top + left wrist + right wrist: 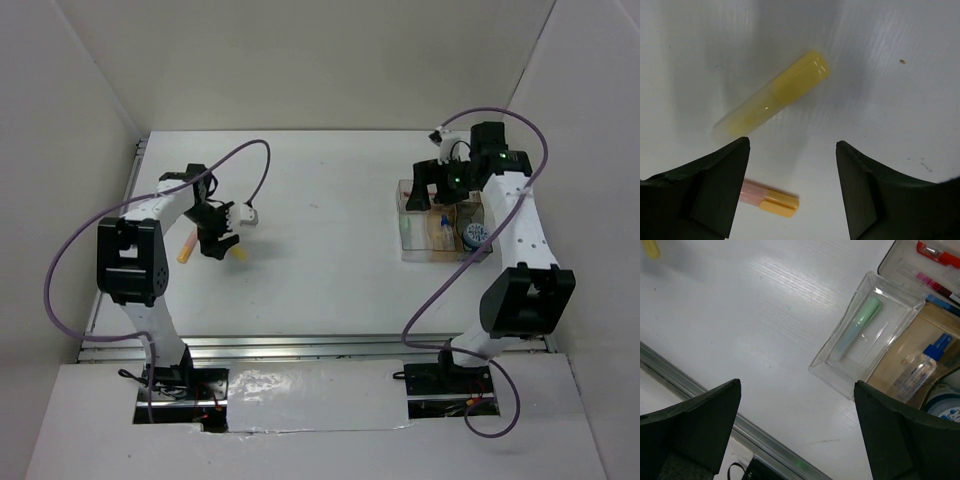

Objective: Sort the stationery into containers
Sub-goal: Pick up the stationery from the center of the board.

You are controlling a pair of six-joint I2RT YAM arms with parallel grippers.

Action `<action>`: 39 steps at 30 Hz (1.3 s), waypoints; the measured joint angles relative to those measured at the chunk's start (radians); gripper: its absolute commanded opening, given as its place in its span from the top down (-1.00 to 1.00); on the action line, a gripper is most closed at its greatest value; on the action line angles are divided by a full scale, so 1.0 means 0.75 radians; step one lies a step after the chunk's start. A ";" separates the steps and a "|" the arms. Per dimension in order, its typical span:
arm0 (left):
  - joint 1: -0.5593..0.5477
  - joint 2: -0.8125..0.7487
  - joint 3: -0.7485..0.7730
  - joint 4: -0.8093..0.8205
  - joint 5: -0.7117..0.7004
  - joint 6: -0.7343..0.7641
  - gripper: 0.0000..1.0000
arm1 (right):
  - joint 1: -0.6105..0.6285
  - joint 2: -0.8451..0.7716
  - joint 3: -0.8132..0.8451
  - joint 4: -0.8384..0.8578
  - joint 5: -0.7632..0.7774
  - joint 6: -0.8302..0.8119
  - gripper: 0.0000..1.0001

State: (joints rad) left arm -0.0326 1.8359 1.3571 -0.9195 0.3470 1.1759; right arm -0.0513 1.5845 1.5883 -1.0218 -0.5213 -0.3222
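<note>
My left gripper (216, 240) hovers low over the table with its jaws open and nothing between them. A yellow marker (775, 95) lies just ahead of its black fingers (715, 185). An orange-capped marker (774, 201) lies on the table under the gap, near the left finger. From above, the yellow marker (239, 253) and the orange marker (186, 245) flank that gripper. My right gripper (797, 390) stands wide open and empty beside the clear container (835, 375). The container holds a green marker (860, 320), a blue-tipped tube (922, 365), a blue-white roll (942, 405) and a red pen (935, 250).
The container (408, 238) sits at the table's right side under the right arm. A metal rail (690, 385) runs along the table edge. White walls enclose the table, and purple cables (250, 148) loop from both arms.
</note>
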 measured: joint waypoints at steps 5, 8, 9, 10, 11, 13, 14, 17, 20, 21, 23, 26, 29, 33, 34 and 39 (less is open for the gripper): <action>0.013 0.139 0.123 -0.028 0.021 0.166 -0.62 | -0.130 -0.112 -0.098 -0.012 -0.111 -0.019 -1.00; 0.014 0.149 0.124 -0.021 0.023 0.222 -0.61 | -0.185 -0.223 -0.178 0.022 -0.134 -0.018 -1.00; 0.014 0.149 0.124 -0.018 0.022 0.245 -0.58 | -0.191 -0.249 -0.193 0.031 -0.134 -0.018 -1.00; 0.013 0.149 0.121 -0.011 0.022 0.256 -0.56 | -0.208 -0.312 -0.221 0.044 -0.134 -0.023 -1.00; 0.013 0.149 0.113 -0.001 0.020 0.277 -0.54 | -0.218 -0.360 -0.235 0.055 -0.134 -0.030 -1.00; 0.007 0.149 0.093 0.012 0.009 0.292 -0.48 | -0.239 -0.437 -0.245 0.067 -0.134 -0.048 -1.00; 0.005 0.149 0.080 0.015 0.003 0.304 -0.45 | -0.247 -0.467 -0.245 0.071 -0.136 -0.058 -1.00; 0.002 0.145 0.030 0.066 -0.002 0.312 -0.35 | -0.273 -0.519 -0.243 0.072 -0.165 -0.091 -1.00; -0.002 0.114 -0.060 0.139 0.003 0.307 -0.19 | -0.288 -0.528 -0.243 0.071 -0.209 -0.102 -1.00; -0.003 0.093 -0.092 0.161 0.005 0.297 -0.14 | -0.289 -0.528 -0.243 0.071 -0.223 -0.101 -1.00; -0.005 0.054 -0.153 0.177 0.014 0.269 0.03 | -0.290 -0.528 -0.246 0.075 -0.259 -0.086 -1.00; -0.016 -0.013 -0.243 0.216 0.025 0.223 0.34 | -0.289 -0.536 -0.285 0.116 -0.323 -0.035 -1.00; -0.055 -0.091 -0.339 0.256 0.035 0.138 0.58 | -0.268 -0.541 -0.391 0.228 -0.384 0.083 -0.99; -0.130 -0.174 -0.371 0.240 0.136 -0.060 0.84 | -0.204 -0.533 -0.551 0.441 -0.463 0.300 -0.85; -0.144 -0.196 -0.356 0.240 0.189 -0.129 0.92 | -0.193 -0.528 -0.578 0.485 -0.482 0.355 -0.87; -0.196 -0.405 -0.274 0.496 0.500 -0.805 1.00 | -0.141 -0.430 -0.622 0.752 -0.560 0.654 -1.00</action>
State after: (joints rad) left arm -0.1799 1.5322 1.1519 -0.5476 0.7219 0.5724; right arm -0.1570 1.2617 1.1217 -0.4576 -0.9413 0.1684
